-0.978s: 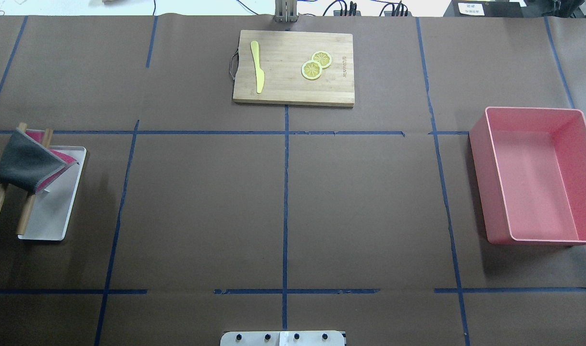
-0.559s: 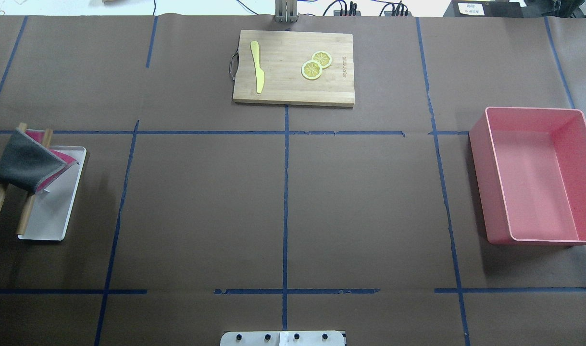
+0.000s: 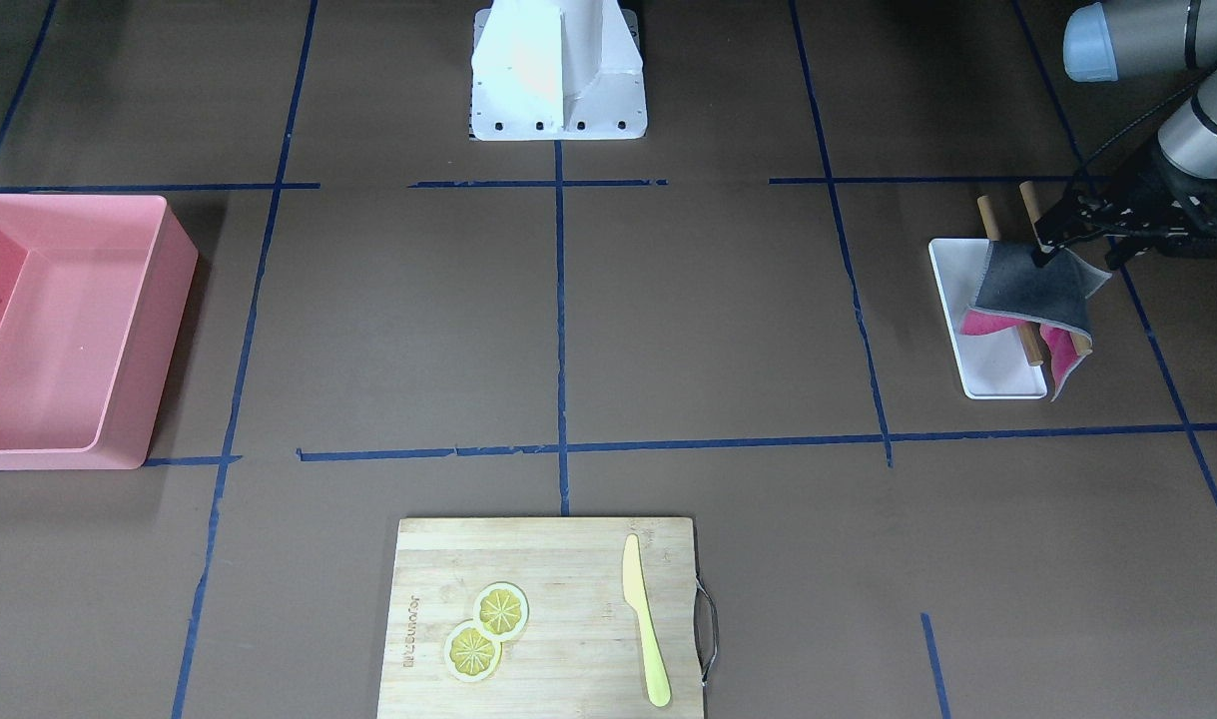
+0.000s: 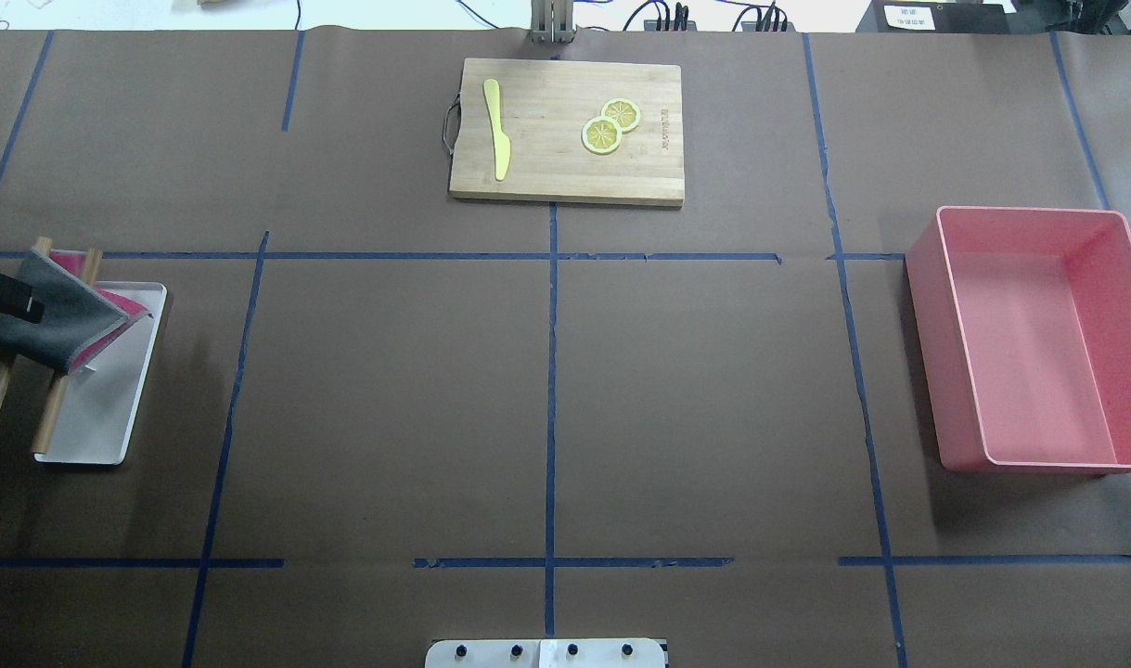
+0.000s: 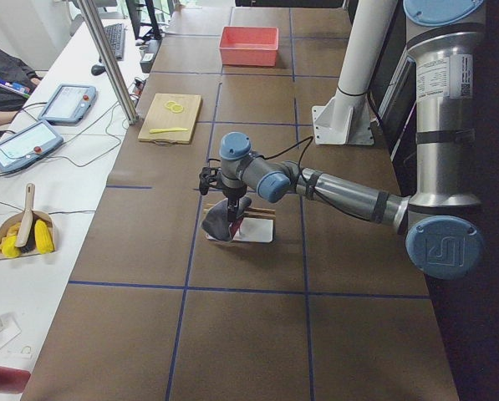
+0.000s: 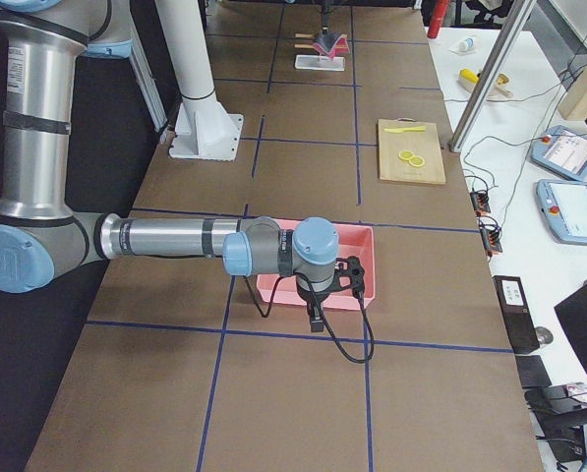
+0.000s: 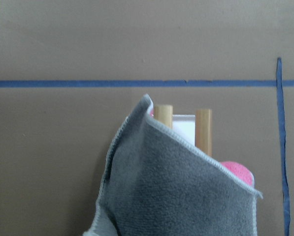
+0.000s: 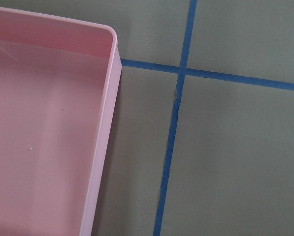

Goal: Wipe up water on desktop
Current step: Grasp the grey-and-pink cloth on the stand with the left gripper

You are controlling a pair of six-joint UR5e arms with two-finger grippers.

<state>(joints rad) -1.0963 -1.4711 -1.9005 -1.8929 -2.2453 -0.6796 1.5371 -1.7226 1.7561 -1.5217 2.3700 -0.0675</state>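
Cloth (image 3: 1032,285): fuzzy grey, pink-backed, draped over round wooden dowels (image 3: 987,215).

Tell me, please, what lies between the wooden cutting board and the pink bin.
Only bare desktop crossed by blue tape lines, as the overhead view shows.

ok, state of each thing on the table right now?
left hand, looks open, at the cloth's top edge
right hand, above the bin's corner, open
cloth, draped over two wooden rods, not lifted
bin, upright, empty
knife, flat on the board
lemon slices, overlapping on the board
desktop, no water visible
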